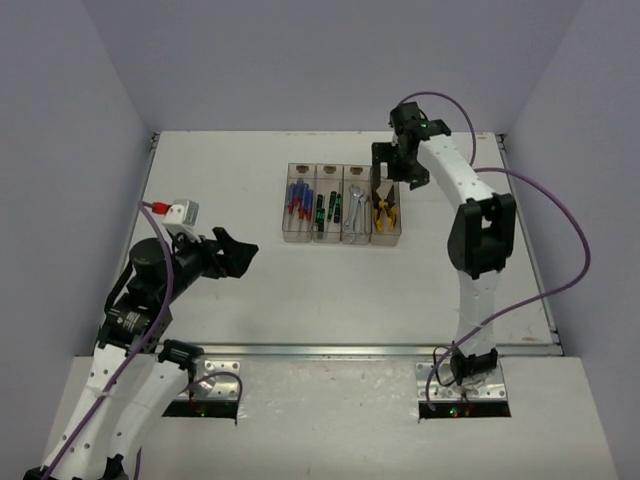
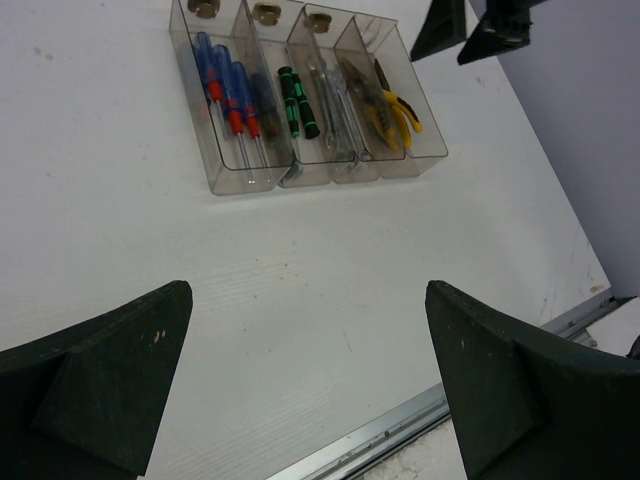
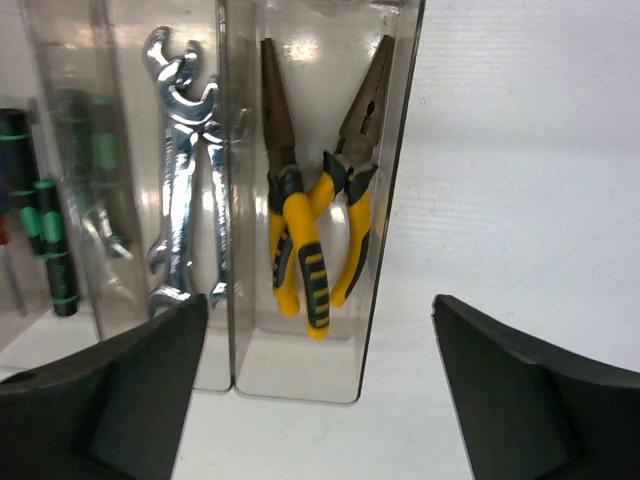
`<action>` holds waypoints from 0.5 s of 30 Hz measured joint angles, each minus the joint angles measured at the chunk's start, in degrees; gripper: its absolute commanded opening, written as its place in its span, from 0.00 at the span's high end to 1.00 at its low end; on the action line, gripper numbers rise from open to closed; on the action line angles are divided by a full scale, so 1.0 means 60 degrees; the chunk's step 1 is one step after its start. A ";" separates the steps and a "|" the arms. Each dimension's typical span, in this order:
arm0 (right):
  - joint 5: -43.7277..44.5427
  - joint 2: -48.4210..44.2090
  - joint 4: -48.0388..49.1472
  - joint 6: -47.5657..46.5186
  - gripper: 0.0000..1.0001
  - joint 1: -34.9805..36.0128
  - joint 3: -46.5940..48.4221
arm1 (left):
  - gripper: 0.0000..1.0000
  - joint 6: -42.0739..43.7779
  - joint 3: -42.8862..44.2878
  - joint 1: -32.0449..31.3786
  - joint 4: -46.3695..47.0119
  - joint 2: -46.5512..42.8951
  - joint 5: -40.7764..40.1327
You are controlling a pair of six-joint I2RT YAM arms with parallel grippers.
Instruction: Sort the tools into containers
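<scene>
Four clear containers (image 1: 340, 240) stand joined in a row at mid-table. From left to right they hold blue-handled screwdrivers (image 1: 297, 203), black-and-green screwdrivers (image 1: 326, 208), silver wrenches (image 1: 355, 210) and yellow-handled pliers (image 1: 384, 210). My right gripper (image 1: 388, 178) hovers over the far end of the pliers bin, open and empty. In the right wrist view the pliers (image 3: 310, 230) lie inside the bin (image 3: 300, 365), ahead of my right gripper (image 3: 320, 390). My left gripper (image 1: 240, 255) is open and empty, well to the left of the row.
A metal rail (image 1: 380, 350) runs along the table's near edge. Small brass-coloured pieces (image 2: 265, 12) sit at the far ends of the bins. White tabletop (image 2: 300, 260) lies between my left gripper (image 2: 310, 380) and the bins (image 2: 245, 180).
</scene>
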 measured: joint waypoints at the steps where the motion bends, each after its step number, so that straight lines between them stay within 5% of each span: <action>1: -0.0056 -0.0669 0.0200 -0.0019 0.01 0.0002 -0.0616 | 0.00 0.0000 0.0000 0.0002 0.0000 0.0009 -0.0075; 9: -0.0330 -0.7093 0.1239 -0.0094 0.01 0.0086 -0.5820 | 0.00 -0.0003 0.0011 0.0011 -0.0020 0.0540 -0.1414; 15: -0.0105 -1.1174 0.1778 -0.0361 0.01 0.0113 -0.9094 | 0.00 0.0007 0.0206 0.0011 -0.0136 0.0855 -0.3617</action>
